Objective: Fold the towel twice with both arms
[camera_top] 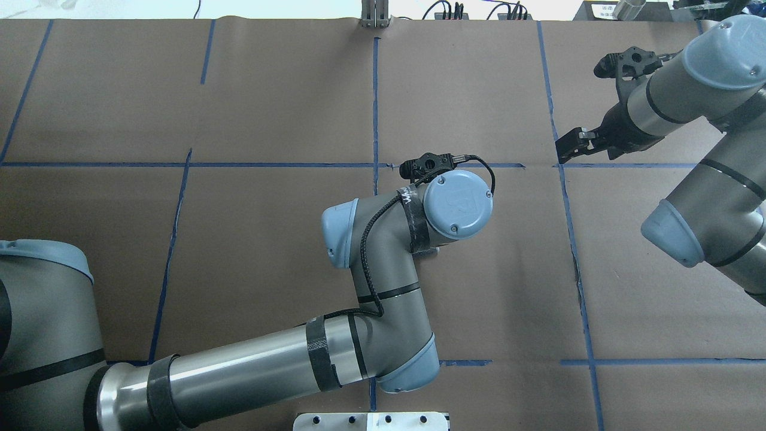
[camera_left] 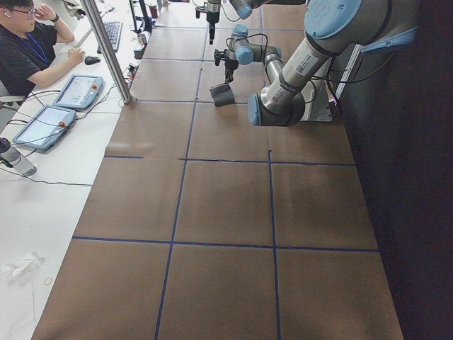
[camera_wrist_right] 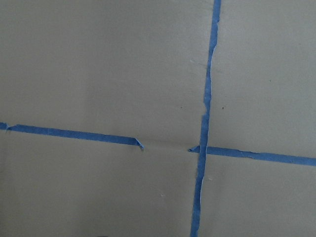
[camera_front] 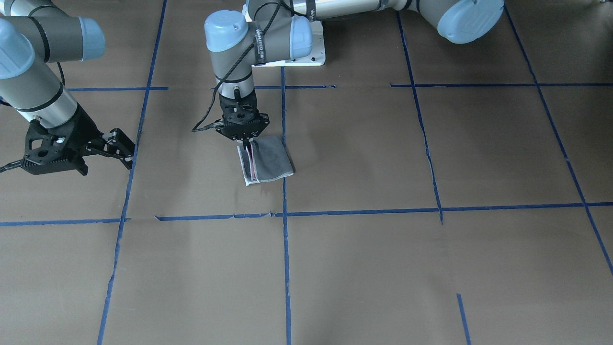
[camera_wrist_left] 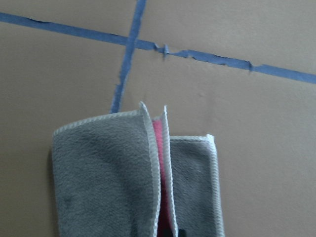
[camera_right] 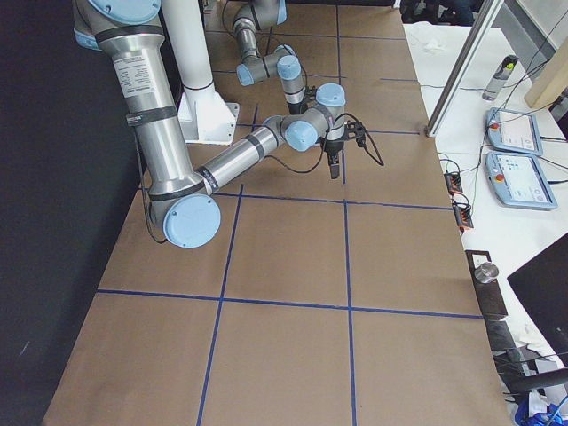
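Observation:
The towel (camera_front: 270,160) is folded with its grey face out, and a strip of pink shows between the layers along its whitish border. My left gripper (camera_front: 246,143) points straight down and is shut on the folded edges at the towel's robot-side end. In the left wrist view the towel (camera_wrist_left: 103,173) hangs just ahead of the camera over the brown paper. In the overhead view the left wrist (camera_top: 458,203) hides the towel. My right gripper (camera_front: 128,154) is open and empty, well off to the side of the towel; it also shows in the overhead view (camera_top: 581,111).
Brown paper with blue tape lines (camera_front: 286,211) covers the table. The white pedestal base (camera_front: 316,48) stands behind the towel. An operator (camera_left: 28,49) sits at a side desk with tablets (camera_left: 78,91) beyond the table's far edge.

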Action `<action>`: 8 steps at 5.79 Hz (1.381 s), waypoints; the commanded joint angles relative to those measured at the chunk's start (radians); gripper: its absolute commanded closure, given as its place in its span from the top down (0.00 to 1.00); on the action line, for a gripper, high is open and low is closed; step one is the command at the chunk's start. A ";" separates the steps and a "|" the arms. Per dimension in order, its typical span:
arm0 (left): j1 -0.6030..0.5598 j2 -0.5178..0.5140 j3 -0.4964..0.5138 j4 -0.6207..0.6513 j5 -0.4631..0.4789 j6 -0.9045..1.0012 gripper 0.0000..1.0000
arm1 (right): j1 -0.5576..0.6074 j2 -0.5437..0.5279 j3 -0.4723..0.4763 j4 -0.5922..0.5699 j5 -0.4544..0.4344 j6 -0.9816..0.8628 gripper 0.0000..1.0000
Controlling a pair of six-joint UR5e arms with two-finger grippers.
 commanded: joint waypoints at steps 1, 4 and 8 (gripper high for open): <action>0.005 -0.013 0.020 -0.004 0.001 0.004 0.91 | -0.001 -0.001 -0.001 -0.001 -0.004 0.000 1.00; -0.098 0.077 -0.182 0.056 -0.182 0.230 1.00 | 0.037 0.002 -0.001 -0.010 0.019 -0.027 1.00; -0.485 0.653 -0.792 0.290 -0.504 0.995 1.00 | 0.263 -0.158 -0.009 -0.015 0.152 -0.426 1.00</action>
